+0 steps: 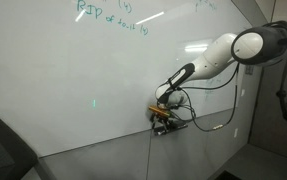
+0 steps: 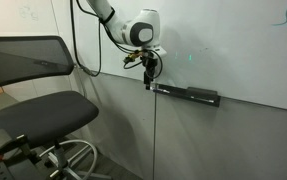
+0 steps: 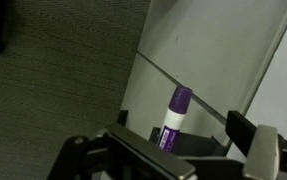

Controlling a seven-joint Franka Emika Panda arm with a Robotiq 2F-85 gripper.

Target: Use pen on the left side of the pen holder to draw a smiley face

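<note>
"RIP" in grn txt, whiteboard

An exterior view gives me the whiteboard obliquely from mid-distance. An exterior view from behind a chair faces it from the opposite end, farther back. Both share the gripper. My wrist view looks along the pen, very close.

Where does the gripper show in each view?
Exterior view: gripper right of centre, at the whiteboard's lower edge.
Exterior view: gripper upper centre, above the pen holder's left end.
Wrist view: gripper along the bottom, open, pen between its fingers.
Shared landmark: the whiteboard's lower edge.
</note>
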